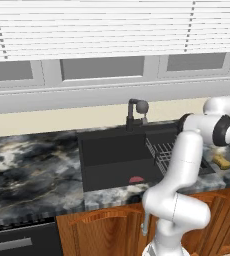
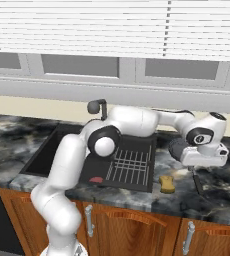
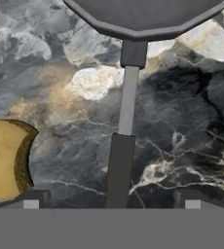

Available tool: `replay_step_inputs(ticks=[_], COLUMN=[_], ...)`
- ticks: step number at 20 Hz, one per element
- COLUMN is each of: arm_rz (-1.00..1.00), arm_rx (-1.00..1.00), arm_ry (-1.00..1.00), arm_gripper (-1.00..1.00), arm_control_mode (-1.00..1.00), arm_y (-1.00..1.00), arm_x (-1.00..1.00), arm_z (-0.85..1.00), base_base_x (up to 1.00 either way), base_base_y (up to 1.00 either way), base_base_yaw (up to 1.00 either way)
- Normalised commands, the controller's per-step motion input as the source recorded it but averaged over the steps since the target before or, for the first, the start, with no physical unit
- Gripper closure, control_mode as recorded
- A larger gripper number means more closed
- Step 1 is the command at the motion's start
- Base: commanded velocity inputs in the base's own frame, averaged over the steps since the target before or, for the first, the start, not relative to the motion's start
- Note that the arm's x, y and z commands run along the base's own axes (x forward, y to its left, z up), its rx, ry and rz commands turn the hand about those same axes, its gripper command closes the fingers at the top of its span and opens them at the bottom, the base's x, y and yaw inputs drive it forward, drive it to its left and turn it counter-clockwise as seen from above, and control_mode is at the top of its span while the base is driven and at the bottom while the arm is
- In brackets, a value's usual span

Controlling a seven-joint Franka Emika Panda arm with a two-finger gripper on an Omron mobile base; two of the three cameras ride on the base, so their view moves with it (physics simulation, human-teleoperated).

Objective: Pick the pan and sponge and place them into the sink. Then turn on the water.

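Gripper (image 3: 111, 198) hangs spread wide right over the pan (image 3: 145, 17) handle, sponge (image 3: 7, 158) just beside it on the table (image 3: 192, 121), right of the sink (image 2: 52, 150). I'd drop straight, pinch mid-handle.

A rendered home kitchen: a black sink (image 1: 112, 155) with a dark faucet (image 1: 136, 113) is sitting recessed in a dark marbled stone counter (image 1: 32, 165), with a wire dish rack (image 2: 132, 166) lying in the basin's right part. Below the sink, wooden cabinet doors (image 2: 132, 230) with metal handles are showing. Behind the faucet, white slatted blinds (image 1: 112, 25) are hanging over a window.
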Motion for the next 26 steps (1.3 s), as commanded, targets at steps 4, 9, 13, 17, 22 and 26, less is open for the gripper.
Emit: replay_step_inputs(ticks=[4, 9, 13, 17, 22, 26], arm_rz=[0.0, 0.01, 0.01, 0.0, 0.0, 0.0], arm_rx=[0.01, 0.01, 0.0, 0.0, 0.0, 0.0], arm_ry=[-0.06, -0.07, -0.05, -0.03, -0.02, 0.0], arm_gripper=[-1.0, -1.0, -1.0, -1.0, -1.0, -1.0], arm_control_mode=[-1.0, -1.0, -1.0, -1.0, -1.0, -1.0], arm_y=[-0.02, 0.0, 0.0, 0.02, 0.02, 0.01], arm_x=[0.0, 0.0, 0.0, 0.09, 0.16, 0.15], arm_z=[-0.26, -0.28, -0.26, -0.25, -0.18, -0.21], base_base_x=[0.0, 0.0, 0.0, 0.0, 0.0, 0.0], base_base_y=[0.0, 0.0, 0.0, 0.0, 0.0, 0.0], base_base_yaw=[0.0, 0.0, 0.0, 0.0, 0.0, 0.0])
